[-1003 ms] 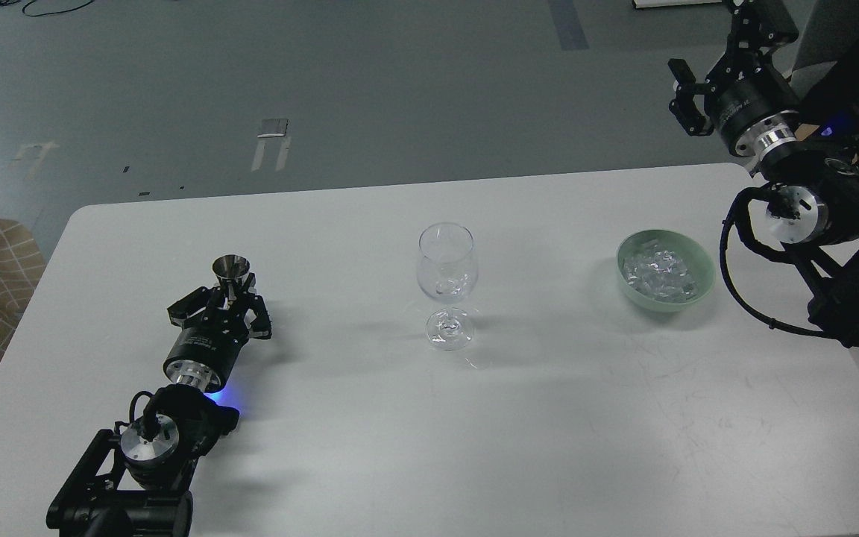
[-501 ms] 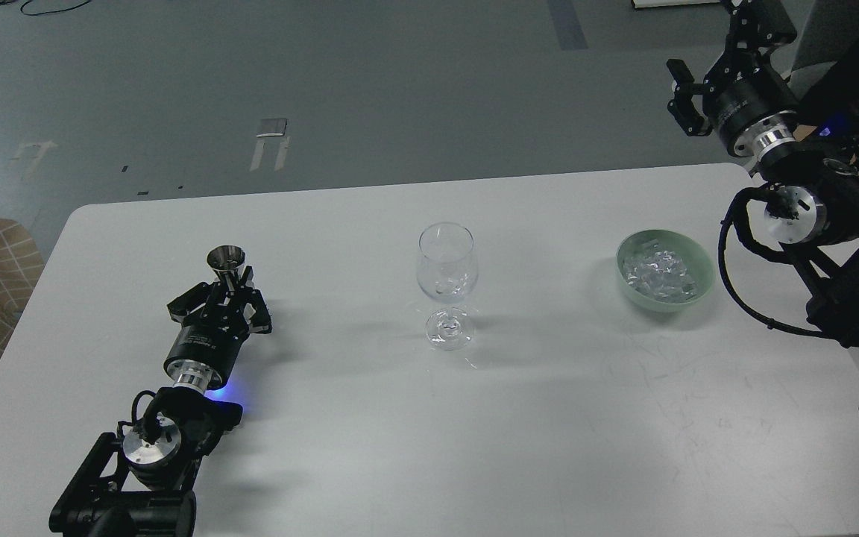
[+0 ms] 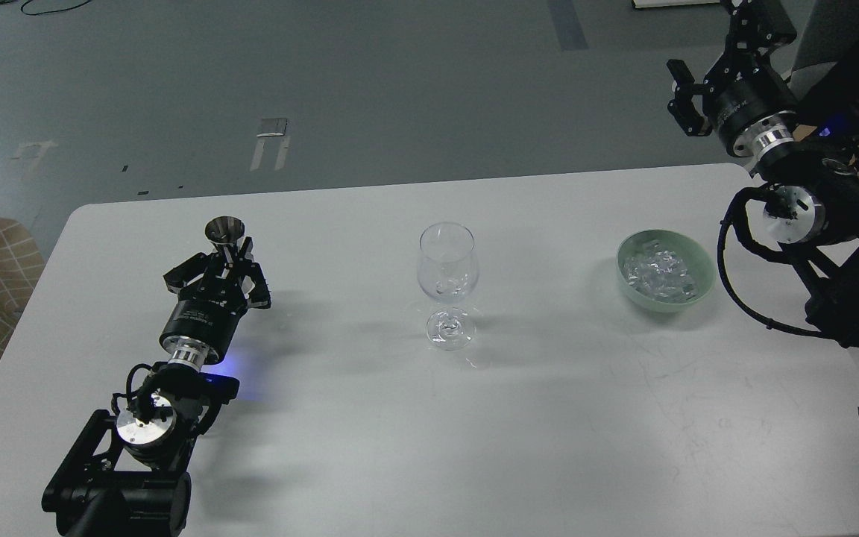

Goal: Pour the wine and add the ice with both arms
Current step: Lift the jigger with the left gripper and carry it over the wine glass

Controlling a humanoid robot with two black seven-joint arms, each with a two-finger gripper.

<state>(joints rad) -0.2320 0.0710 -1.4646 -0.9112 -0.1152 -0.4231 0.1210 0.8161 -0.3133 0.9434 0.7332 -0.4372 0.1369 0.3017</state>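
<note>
The left pincer (image 3: 225, 252) pinches a small metal cup (image 3: 224, 230) by its narrow waist, the cup's open mouth tilted up and away just beyond the fingertips, above the white table (image 3: 370, 418). To the right of this pincer, well apart from it, a clear wine glass (image 3: 447, 285) stands upright on the table; I cannot tell whether it holds any liquid. Farther right again, past the glass, sits a pale green bowl (image 3: 704, 261) with the ice (image 3: 659, 273) heaped inside it.

The right pincer (image 3: 705, 56) hangs high beyond the table's far right corner, above and behind the bowl, well clear of the ice. Its fingers are spread apart with nothing between them. The right arm (image 3: 832, 216) runs back toward the right edge, just beside the bowl.
</note>
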